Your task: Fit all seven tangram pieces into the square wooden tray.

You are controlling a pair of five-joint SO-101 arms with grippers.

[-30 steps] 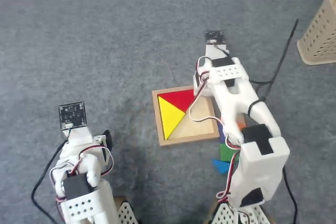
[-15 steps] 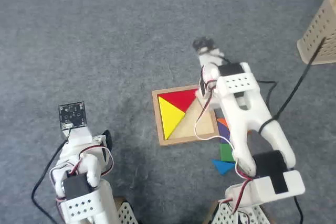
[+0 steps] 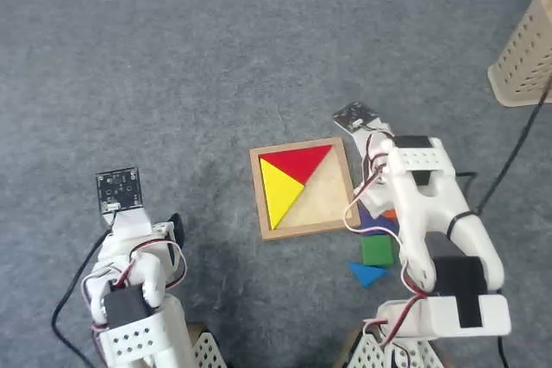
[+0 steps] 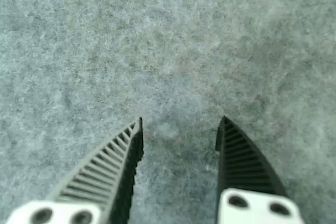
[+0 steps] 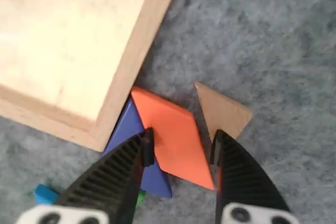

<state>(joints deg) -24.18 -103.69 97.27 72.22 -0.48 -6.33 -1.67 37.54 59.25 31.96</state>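
Note:
The square wooden tray [image 3: 341,180] lies mid-table and holds a red triangle [image 3: 297,161] and a yellow triangle [image 3: 278,191]; its right half is bare wood. Loose pieces lie by its near right corner: an orange parallelogram [image 5: 176,135], a tan triangle [image 5: 220,111], a dark blue triangle [image 5: 131,129], a green square [image 3: 376,250] and a light blue triangle [image 3: 366,274]. My right gripper [image 5: 181,142] is open just above the orange parallelogram, one finger on each side of it. My left gripper [image 4: 181,129] is open over bare carpet, far left of the tray.
A slatted beige basket [image 3: 526,49] stands at the far right edge. The right arm [image 3: 414,187] covers part of the loose pieces in the high view. Grey carpet [image 3: 172,84] covers the table.
The right arm has pulled back from beyond the tray's far right corner to the loose pieces beside its near right corner. The left arm has not moved.

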